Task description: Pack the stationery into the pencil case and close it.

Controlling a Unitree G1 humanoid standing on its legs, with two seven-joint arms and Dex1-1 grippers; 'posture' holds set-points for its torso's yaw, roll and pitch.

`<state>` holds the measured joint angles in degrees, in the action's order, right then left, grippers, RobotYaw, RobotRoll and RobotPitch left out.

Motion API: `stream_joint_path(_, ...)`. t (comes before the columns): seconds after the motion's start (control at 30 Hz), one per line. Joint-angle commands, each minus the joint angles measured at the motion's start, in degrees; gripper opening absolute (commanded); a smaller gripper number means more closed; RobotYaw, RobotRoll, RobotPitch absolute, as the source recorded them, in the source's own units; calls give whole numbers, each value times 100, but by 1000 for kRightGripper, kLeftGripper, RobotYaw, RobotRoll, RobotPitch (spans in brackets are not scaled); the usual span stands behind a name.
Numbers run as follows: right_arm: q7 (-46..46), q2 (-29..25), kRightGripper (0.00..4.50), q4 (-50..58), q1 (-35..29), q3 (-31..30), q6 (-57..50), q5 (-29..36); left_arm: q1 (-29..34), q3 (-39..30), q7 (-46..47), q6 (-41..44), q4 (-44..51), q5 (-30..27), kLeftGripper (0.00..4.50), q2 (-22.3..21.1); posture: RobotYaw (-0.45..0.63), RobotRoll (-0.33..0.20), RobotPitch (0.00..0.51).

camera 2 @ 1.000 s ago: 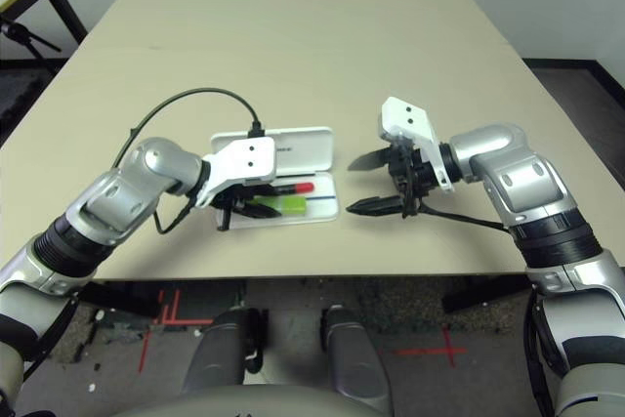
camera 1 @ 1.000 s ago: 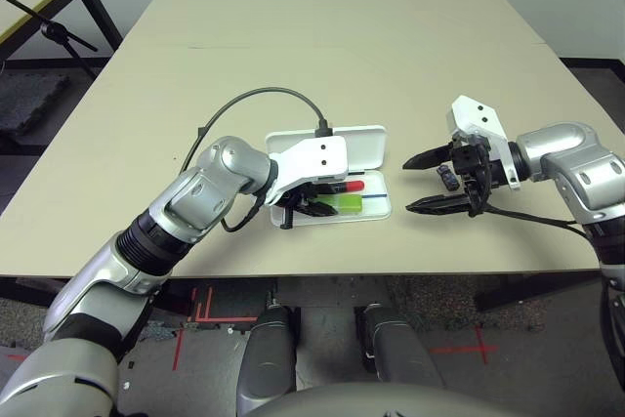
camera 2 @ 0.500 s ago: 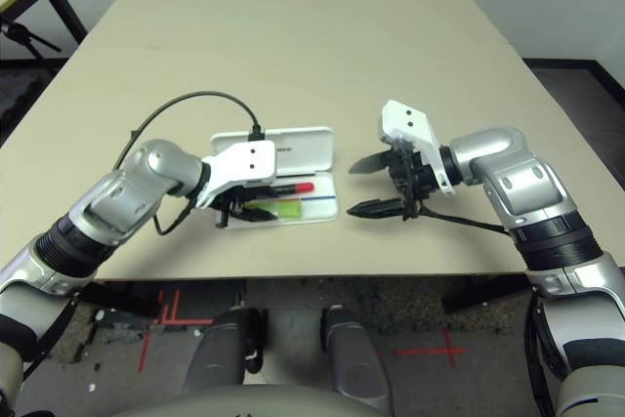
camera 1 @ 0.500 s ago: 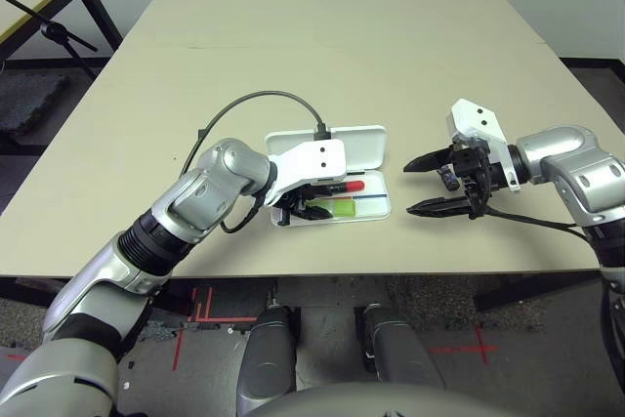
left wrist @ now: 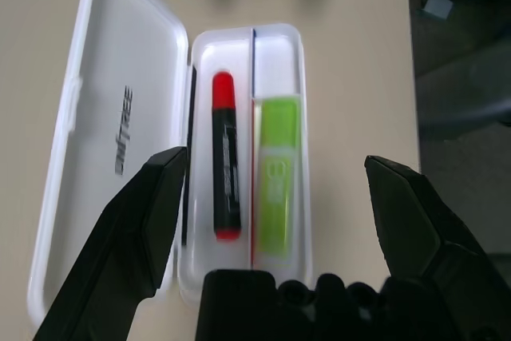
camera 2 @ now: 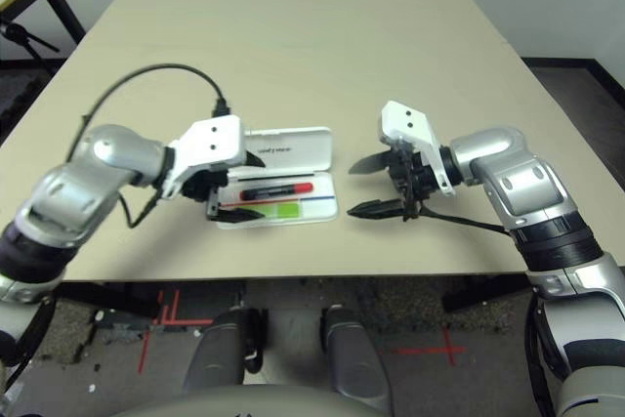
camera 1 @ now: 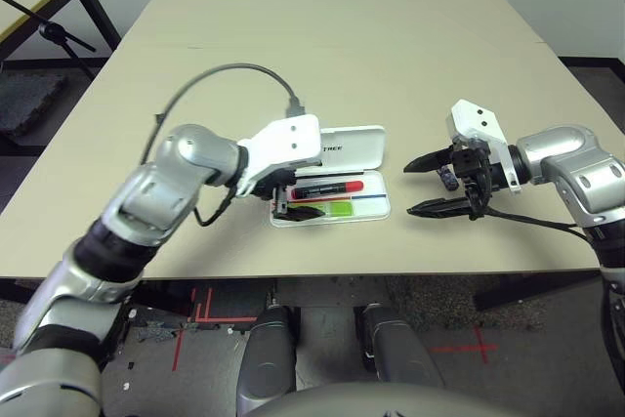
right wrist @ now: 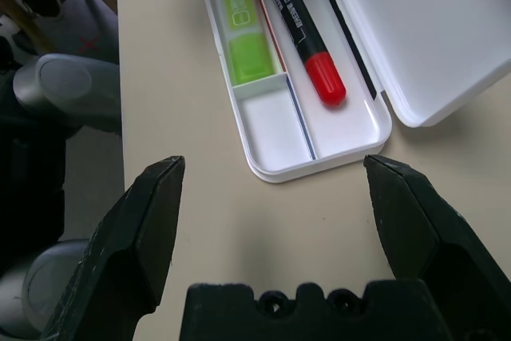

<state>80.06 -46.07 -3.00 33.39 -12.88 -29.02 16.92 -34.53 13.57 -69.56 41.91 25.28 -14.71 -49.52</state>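
The white pencil case (camera 1: 379, 204) lies open near the table's front edge, its lid (camera 1: 354, 145) folded back flat. In its tray lie the red marker (camera 1: 328, 187) and, in front of it, the lime-green highlighter (camera 1: 339, 209); the left wrist view shows the marker (left wrist: 224, 167) and highlighter (left wrist: 275, 185) side by side. My left gripper (camera 1: 289, 205) hovers open at the tray's left end, holding nothing. My right gripper (camera 1: 418, 186) stands open to the right of the case. A tiny dark block (camera 1: 446, 179) sits on the table below, seen between its fingers from above.
The tray's right compartment (right wrist: 271, 124) holds nothing. A black cable (camera 1: 210, 77) loops above my left forearm. The beige table (camera 1: 342, 36) stretches far back. A second table with a black stand (camera 1: 44, 17) is at the far left.
My left gripper has opened and risen a little over the tray, and the highlighter lies in it. The right arm and dark block have not moved.
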Motion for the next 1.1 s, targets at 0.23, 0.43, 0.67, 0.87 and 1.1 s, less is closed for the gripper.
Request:
stream_joint_path(0.23, 30, 28, 4500, -65, 21, 34, -17, 40, 217, -327, 62, 158, 296, -446, 4491, -342, 38, 0, 121)
stream_joint_path(0.43, -250, -84, 4500, 243, -35, 435, -594, 361, 157, -158, 180, 191, 273, -434, 4491, -216, 25, 0, 120)
stream_joint_path(0.67, -1645, -69, 4500, 573, 95, 1440, -2624, 860, 151, -25, 215, 125, 176, -396, 4491, -156, 0, 0, 122)
stream_joint_path(0.87, -2596, -166, 4500, 243, 316, 1705, -3478, 700, 117, 48, 173, 24, 46, -359, 4491, -99, -23, 0, 124)
stream_joint_path(1.1, -3289, -73, 4500, 145, 248, 1345, -3936, 476, 71, 140, 181, -33, -31, -340, 4491, -45, -30, 0, 125)
